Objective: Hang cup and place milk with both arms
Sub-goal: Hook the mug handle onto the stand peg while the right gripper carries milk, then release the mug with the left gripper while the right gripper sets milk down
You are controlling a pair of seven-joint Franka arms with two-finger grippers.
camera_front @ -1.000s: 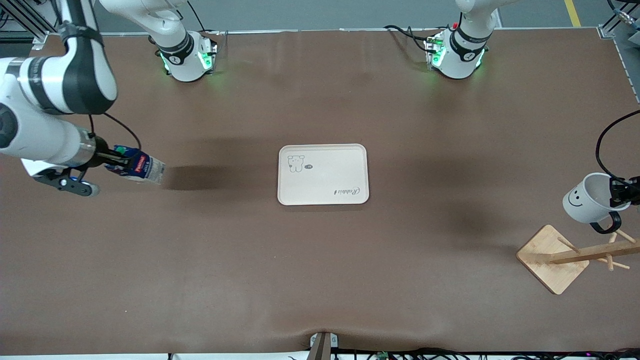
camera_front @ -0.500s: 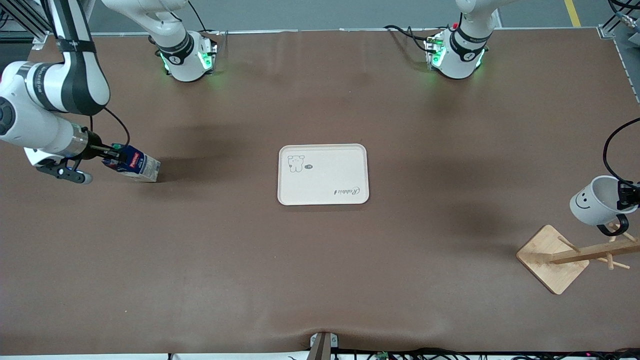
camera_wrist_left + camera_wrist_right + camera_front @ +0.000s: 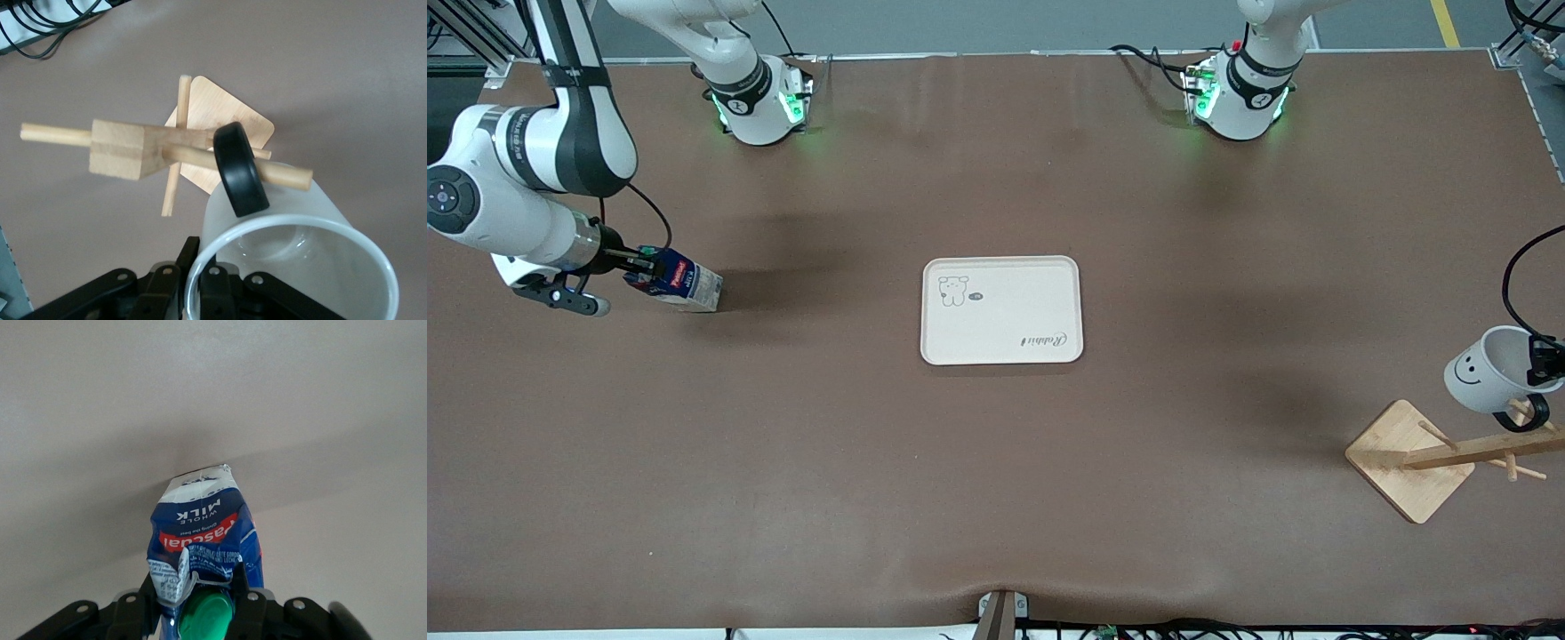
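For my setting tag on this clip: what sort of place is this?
Most likely a robotics lab bench, not a home: a bare brown table with cables along its edges, plus staged props only, a cream tray, a wooden cup rack, the cup and the milk.

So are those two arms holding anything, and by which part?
Left pincer grips the cup by its rim; right pincer grips the milk by its folded top.

We found the bench (image 3: pixel 996 498) evenly and brightly lit from overhead. Soft, diffuse shadows lay on it beside the milk (image 3: pixel 680 282) and near the tray (image 3: pixel 1001 310). Faint glare streaked its surface near the bases. In the left wrist view, the cup (image 3: pixel 293 267) rim appeared sharp.
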